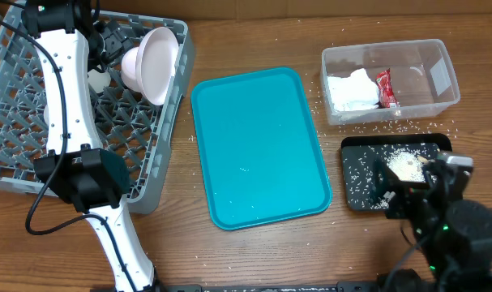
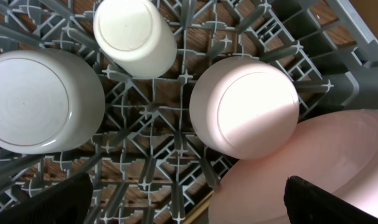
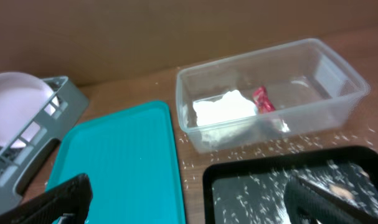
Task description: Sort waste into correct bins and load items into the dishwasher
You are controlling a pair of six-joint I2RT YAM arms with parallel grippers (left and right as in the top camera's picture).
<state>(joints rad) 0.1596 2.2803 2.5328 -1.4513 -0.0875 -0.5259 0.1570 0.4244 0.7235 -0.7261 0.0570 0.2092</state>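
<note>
Four pieces of crockery sat in the grey dish rack (image 1: 10, 166) at the left end of the wooden desk (image 1: 254, 259), where the left arm (image 1: 67, 97) stretched across the grid. From the wrist camera, the left gripper (image 2: 189, 208) hung above the lattice floor, its fingers (image 2: 48, 202) spread wide with nothing between them. Beneath it, a white dish (image 2: 39, 102) lay base up at the left. A small white cup (image 2: 134, 34) stood upside down just beside it, and a pale bowl (image 2: 248, 106) rested base up further right. A large plate (image 2: 319, 165) stood tilted on edge just beside the bowl, near the rack's right wall.

At centre, a teal tray (image 1: 258, 146) lay flat on the desk with a few white specks on it.

To its right, a clear plastic tub (image 1: 440, 73) held a crumpled white napkin (image 1: 349, 89) and, just beside it, a small red wrapper (image 1: 384, 88). Loose rice grains (image 1: 383, 127) lay scattered on the desk around the tub. Nearer the camera, a black tray (image 1: 359, 174) carried a heap of rice (image 1: 405, 166) and many stray grains.

At the near right corner, the right arm (image 1: 460, 231) reached towards the black tray. The right gripper (image 3: 195, 205) hung high over it, its fingers (image 3: 64, 199) wide apart and holding nothing.
</note>
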